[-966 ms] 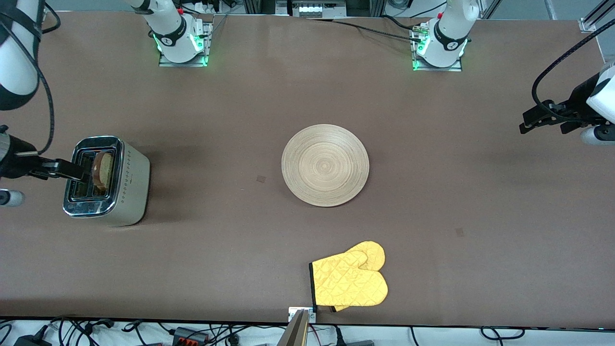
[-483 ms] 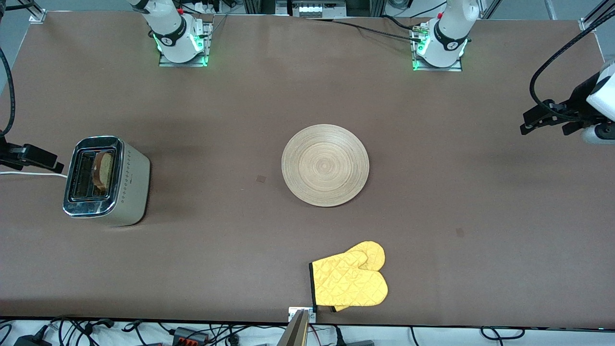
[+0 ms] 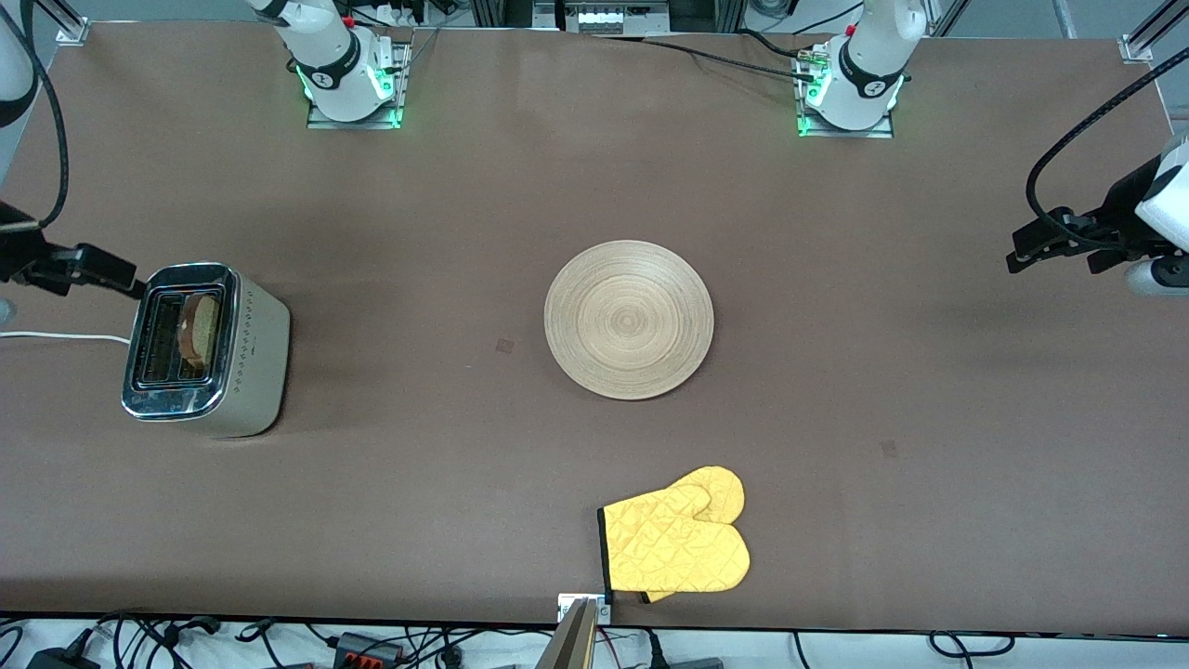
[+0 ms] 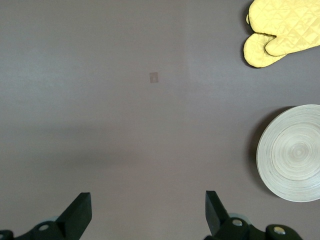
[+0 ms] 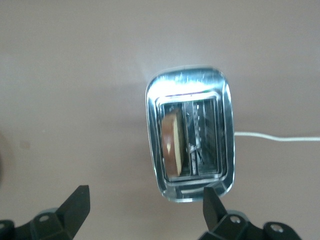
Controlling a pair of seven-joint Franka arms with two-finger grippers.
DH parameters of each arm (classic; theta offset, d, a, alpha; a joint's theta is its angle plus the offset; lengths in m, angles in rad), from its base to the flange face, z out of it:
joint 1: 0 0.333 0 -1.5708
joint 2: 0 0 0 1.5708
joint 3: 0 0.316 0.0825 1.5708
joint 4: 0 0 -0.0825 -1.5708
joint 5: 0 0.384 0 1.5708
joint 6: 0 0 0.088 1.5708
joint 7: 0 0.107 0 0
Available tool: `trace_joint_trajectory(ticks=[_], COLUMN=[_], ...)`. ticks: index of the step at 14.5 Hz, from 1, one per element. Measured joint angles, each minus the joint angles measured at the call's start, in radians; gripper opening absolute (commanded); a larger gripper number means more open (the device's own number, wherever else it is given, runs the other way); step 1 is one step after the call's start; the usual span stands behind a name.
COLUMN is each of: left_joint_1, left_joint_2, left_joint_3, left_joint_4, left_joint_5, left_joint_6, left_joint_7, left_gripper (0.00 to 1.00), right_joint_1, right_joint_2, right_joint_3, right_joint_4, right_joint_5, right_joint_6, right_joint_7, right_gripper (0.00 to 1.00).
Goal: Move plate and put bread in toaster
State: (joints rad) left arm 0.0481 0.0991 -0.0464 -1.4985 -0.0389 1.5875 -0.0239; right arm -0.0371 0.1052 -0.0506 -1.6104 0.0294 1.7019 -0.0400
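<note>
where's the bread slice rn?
The tan, dark-crusted bread slice stands in one slot of the chrome two-slot toaster, at the right arm's end of the table; the right gripper is open.

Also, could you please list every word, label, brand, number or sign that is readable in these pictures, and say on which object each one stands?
No text can be read in any view.
Toaster: a row of small marks on its side, too small to read.
Arm bases at the table's edge farthest from the front camera: a dark curved band on each, nothing legible.
Plate, bread, yellow oven mitt: no writing visible.
</note>
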Motion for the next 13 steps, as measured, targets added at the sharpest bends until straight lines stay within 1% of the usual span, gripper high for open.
trace_joint_trajectory(ticks=[2,4,8,13], left_joint_1=[0.002,0.002,0.002,0.004], left_joint_2=[0.001,0.001,0.001,0.001], left_joint_3=[0.000,0.000,0.000,0.001], left_joint_4=[0.003,0.005,0.006,0.006], left_joint_5=[0.000,0.000,0.000,0.000], left_joint_6=[0.000,0.000,0.000,0.000], left_joint_7=[0.000,0.001,0.001,0.001], left_gripper=[1.00,1.00,1.00,1.00], right_joint_1=[0.000,0.000,0.000,0.000], right_joint_2=[-0.056,-0.094,-0.141,-0.149], right_joint_3=[0.001,0.003,0.011,0.012], right_joint_4=[-0.073,-0.104,-0.116,-0.120], right_joint_5=[-0.001,-0.002,-0.004,-0.013], right_joint_6=[0.007,0.008,-0.019,0.016], right_joint_7=[-0.001,-0.002,0.001,0.001], right_gripper=[1.00,1.00,1.00,1.00])
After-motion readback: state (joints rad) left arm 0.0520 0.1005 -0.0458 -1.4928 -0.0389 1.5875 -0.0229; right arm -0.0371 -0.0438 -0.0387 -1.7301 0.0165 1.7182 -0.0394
